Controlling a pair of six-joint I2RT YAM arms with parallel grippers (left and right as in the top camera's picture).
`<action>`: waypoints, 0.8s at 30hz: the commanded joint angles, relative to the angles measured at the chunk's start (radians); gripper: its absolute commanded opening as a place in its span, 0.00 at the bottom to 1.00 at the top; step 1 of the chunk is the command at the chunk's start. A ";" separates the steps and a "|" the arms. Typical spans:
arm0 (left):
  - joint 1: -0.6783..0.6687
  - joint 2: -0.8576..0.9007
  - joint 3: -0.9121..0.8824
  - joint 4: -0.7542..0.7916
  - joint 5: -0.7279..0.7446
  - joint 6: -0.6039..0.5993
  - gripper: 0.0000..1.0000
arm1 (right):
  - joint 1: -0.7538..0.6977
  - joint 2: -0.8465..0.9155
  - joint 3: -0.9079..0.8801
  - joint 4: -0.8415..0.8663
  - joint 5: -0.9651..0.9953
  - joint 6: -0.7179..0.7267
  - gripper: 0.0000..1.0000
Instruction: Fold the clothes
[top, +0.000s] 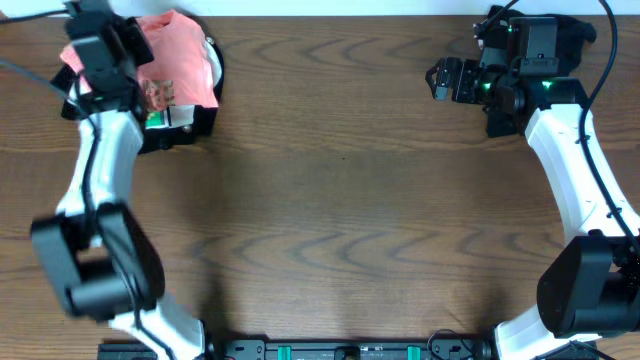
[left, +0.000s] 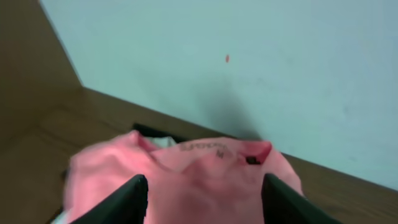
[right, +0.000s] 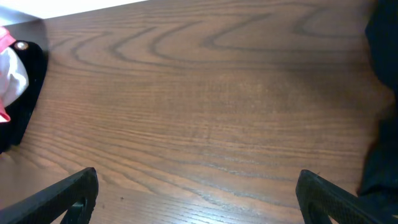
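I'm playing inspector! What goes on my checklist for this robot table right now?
Surface: brown wooden table, no spills seen.
Job's things: pink shirt bunched at the far left corner, not folded, lying on white cloth and something black.
Clutter: black cloth at the far right, under the right arm.
End effectors: left end effector is over the pink shirt, fingers apart; right end effector is open and empty above bare wood.
Cables: black cable loops by the right arm.
Surroundings: pale wall behind the table.
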 joint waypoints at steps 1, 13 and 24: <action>0.006 0.120 0.002 0.122 0.011 -0.009 0.62 | 0.011 0.008 -0.003 0.000 0.004 -0.015 0.99; -0.010 0.422 0.002 0.220 -0.031 0.000 0.67 | 0.011 0.008 -0.003 0.000 0.004 -0.015 0.99; -0.010 0.251 0.002 0.216 -0.039 0.041 0.68 | 0.011 0.008 -0.003 0.000 0.004 -0.016 0.99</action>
